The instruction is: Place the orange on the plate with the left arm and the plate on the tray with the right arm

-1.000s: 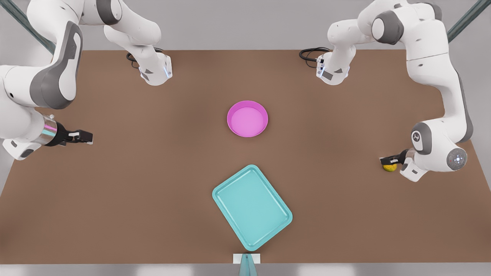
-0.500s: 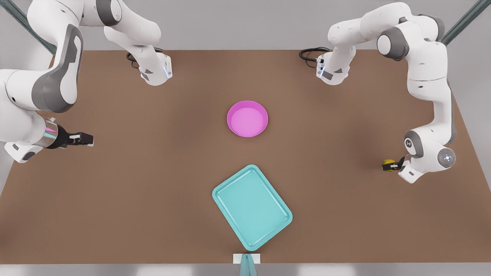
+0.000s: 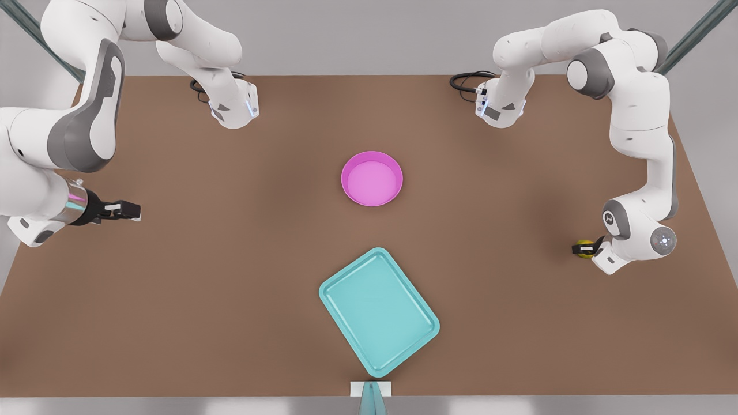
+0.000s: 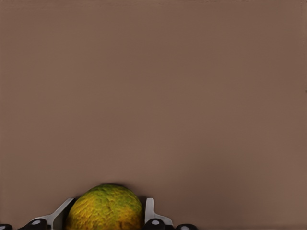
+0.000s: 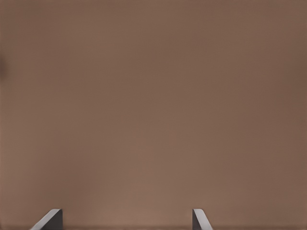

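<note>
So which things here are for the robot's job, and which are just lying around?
For the job:
orange, between the left gripper fingers
pink plate
teal tray
right gripper, open, waiting at the side

Just lying around:
black cables at the table's far edge

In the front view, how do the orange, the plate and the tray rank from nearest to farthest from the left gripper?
Measured from the left gripper, at the front view's right:
1. The orange, between its fingers.
2. The tray, low in the middle, its near corner pointing toward this gripper.
3. The plate, higher in the middle, a little farther than the tray.
</note>
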Tool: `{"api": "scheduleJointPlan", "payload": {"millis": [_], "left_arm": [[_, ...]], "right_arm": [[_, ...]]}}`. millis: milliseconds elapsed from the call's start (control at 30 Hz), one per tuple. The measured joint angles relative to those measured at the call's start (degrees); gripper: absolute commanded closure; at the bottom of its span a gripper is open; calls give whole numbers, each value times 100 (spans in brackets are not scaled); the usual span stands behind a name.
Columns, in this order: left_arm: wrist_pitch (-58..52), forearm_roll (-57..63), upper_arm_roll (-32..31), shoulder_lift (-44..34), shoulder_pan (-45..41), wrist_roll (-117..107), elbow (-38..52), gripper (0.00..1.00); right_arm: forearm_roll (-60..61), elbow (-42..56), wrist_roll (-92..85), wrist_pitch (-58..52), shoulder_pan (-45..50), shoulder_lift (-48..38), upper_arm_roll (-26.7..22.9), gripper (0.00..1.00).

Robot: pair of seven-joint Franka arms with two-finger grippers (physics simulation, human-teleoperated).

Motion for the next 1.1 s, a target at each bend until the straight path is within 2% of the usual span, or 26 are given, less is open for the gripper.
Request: {"api": "scheduleJointPlan", "payload": {"millis": [400,500,567,667,733,800,933,1100], "left_arm": [[47,-13,0,66,0,210,5,23],[12,-10,-4,-62,-6,205,-1,30],[-164,1,-98,-320,-144,148,-8,30],[-845,-2,-366,-1246,-1772,-235,-207,30],[-1339,-19,-691,-1454,-2486,-559,47,30],[-1723,-29,-1082,-1304,-3467,-1030,555,30],[-2169,-172,-1222,-561,-5131,-2171,1461,29],[-2337,-329,-1230,-45,-5771,-3464,1529,28]], "right_arm": [[18,0,-30,-7,-16,15,0,0],[25,4,-36,-8,-16,38,0,0],[30,7,-41,-9,-16,41,0,0],[44,4,-47,-12,-22,48,0,0],[55,5,-51,-13,-24,63,0,0],[62,3,-54,-14,-24,74,-6,0],[69,1,-60,-14,-25,84,-9,0],[78,-3,-65,-12,-25,90,-9,0]]}}
